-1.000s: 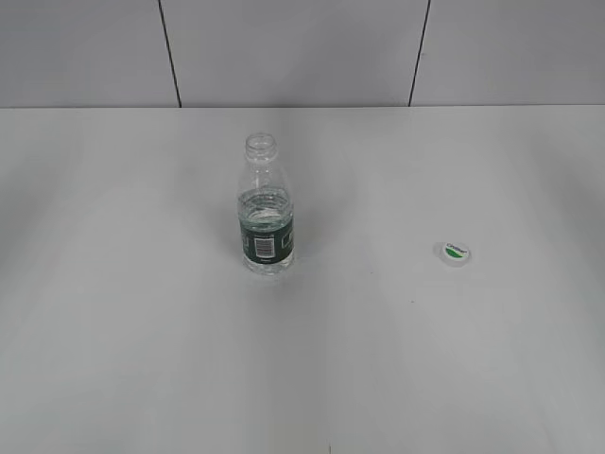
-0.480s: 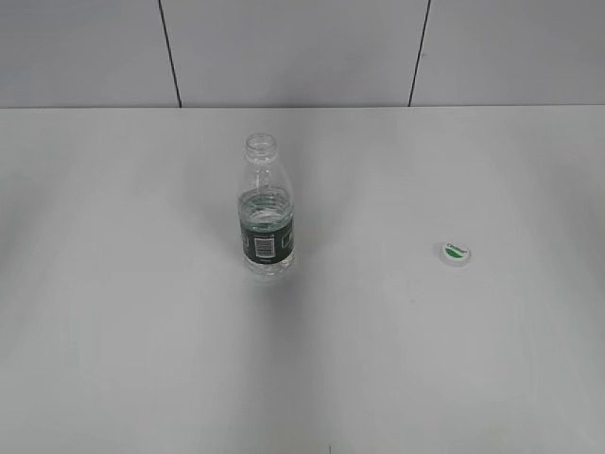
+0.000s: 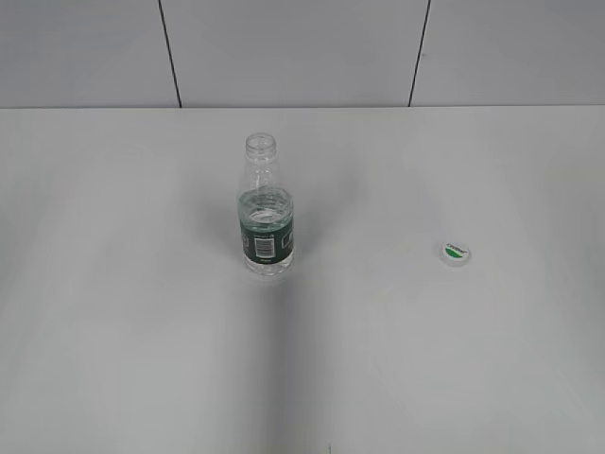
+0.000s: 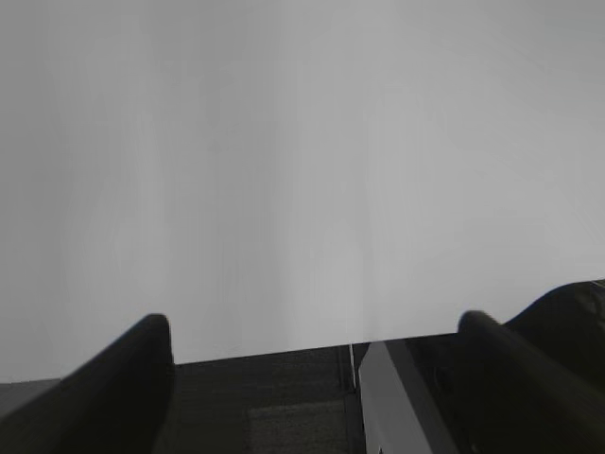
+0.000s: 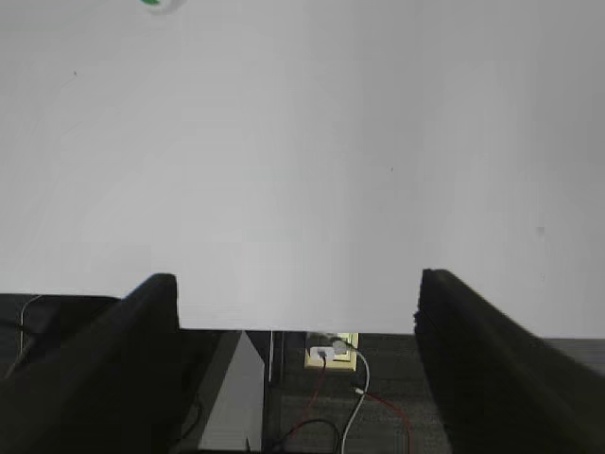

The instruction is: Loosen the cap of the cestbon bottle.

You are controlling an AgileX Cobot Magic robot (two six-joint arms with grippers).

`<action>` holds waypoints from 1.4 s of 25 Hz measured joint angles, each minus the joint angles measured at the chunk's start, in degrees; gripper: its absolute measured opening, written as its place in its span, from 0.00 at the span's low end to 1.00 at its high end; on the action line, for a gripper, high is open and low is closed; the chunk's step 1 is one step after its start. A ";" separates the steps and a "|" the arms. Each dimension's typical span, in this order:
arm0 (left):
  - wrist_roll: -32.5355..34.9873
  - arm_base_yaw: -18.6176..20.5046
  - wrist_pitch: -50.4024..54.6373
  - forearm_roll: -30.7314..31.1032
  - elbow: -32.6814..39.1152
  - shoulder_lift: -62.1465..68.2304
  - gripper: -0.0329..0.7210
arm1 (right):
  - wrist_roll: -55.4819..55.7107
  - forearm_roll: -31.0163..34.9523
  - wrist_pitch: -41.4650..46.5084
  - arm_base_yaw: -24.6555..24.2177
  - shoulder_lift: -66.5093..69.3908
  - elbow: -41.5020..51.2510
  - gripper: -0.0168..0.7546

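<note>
The bottle (image 3: 266, 210) stands upright on the white table (image 3: 142, 359), a little left of the middle in the exterior view. It is clear, with a dark green label (image 3: 268, 242) around its lower part and a white barcode patch on that label. A bit of water sits inside, about level with the top of the label. The neck at the top is open — the threads are bare.

The cap (image 3: 455, 253) lies flat on the table, well apart from the bottle, off to the right. It is small, round and white, with a green half on its top face. Nothing touches it.

No arm shows in the exterior view. Behind the table is a gray wall (image 3: 302, 47) with two thin dark lines running down it.

In the left wrist view, the left end effector (image 4: 317, 378) sits back near the table's edge with its two dark fingers (image 4: 123, 388) spread wide and nothing between them.

In the right wrist view, the right end effector (image 5: 298, 326) is also spread wide and holds nothing — it too is at the table's edge. A tiny bit of the cap (image 5: 159, 3) peeks in at the top of that view. Below the edge some cables (image 5: 354, 397) and a wall plug (image 5: 331, 352) show on the floor.
</note>
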 joint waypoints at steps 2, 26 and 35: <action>0.00 0.00 -0.51 -0.37 3.19 -4.67 0.77 | -0.01 -0.04 0.00 0.00 -3.11 4.21 0.79; 0.02 0.00 -8.42 -1.25 16.97 -40.54 0.70 | 0.41 -1.48 -11.38 0.00 -37.80 28.26 0.79; 0.26 0.00 -8.29 -0.88 17.60 -50.11 0.68 | 2.44 -1.48 -8.15 0.00 -46.88 29.56 0.79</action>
